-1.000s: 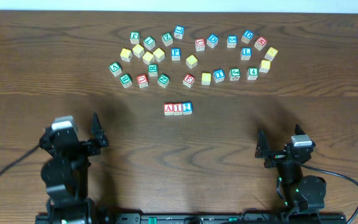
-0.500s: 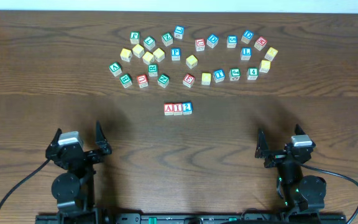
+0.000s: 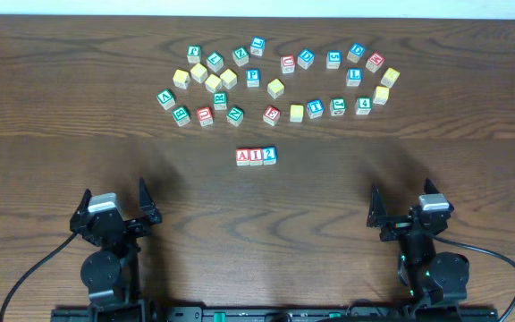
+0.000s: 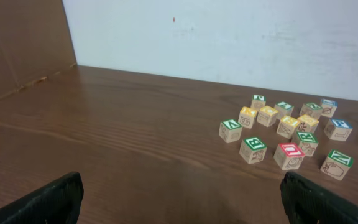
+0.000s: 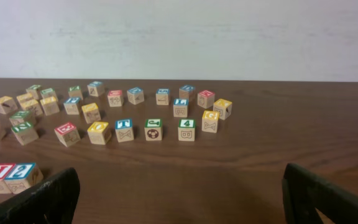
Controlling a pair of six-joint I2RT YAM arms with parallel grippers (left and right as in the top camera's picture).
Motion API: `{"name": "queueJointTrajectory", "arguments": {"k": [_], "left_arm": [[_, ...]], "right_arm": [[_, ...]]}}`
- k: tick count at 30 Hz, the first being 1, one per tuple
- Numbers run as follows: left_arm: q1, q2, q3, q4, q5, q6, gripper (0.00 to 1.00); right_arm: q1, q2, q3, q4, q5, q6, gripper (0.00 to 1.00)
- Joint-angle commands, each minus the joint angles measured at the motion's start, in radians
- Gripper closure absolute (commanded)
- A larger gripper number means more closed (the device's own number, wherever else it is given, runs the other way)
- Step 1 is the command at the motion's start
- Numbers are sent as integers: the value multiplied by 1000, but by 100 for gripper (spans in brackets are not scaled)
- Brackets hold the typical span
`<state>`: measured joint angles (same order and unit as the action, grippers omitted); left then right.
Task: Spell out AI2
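Three blocks stand side by side in a row at the table's middle: a red A (image 3: 243, 156), a red I (image 3: 256, 156) and a blue 2 (image 3: 269, 155). The 2 block also shows in the right wrist view (image 5: 22, 174) at the lower left, with the red blocks beside it. My left gripper (image 3: 114, 204) is open and empty near the front left edge (image 4: 180, 198). My right gripper (image 3: 405, 207) is open and empty near the front right (image 5: 180, 194). Both are well apart from the row.
Several loose letter and number blocks lie scattered across the far half of the table, from a green A block (image 3: 165, 98) on the left to a yellow block (image 3: 391, 77) on the right. A white wall (image 4: 229, 37) rises behind the table.
The left arm has drawn back and lowered toward the front left edge, its gripper open throughout. The right arm and the three-block row have not moved.
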<state>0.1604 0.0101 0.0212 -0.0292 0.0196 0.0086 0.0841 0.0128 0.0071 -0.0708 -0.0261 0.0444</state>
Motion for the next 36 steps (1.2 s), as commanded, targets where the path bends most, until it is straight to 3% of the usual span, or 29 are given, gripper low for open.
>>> {"name": "queueJointTrajectory", "arguments": {"k": [1,36], "left_arm": [[-5,-9,-18,-44,-32,19,0],[-5,-5,-17,-43,-31,32,0]], "right_arm": [[-6,-6,-2,-4,-2,11,1],[-6,-6,-2,-4,-2,11,1]]}}
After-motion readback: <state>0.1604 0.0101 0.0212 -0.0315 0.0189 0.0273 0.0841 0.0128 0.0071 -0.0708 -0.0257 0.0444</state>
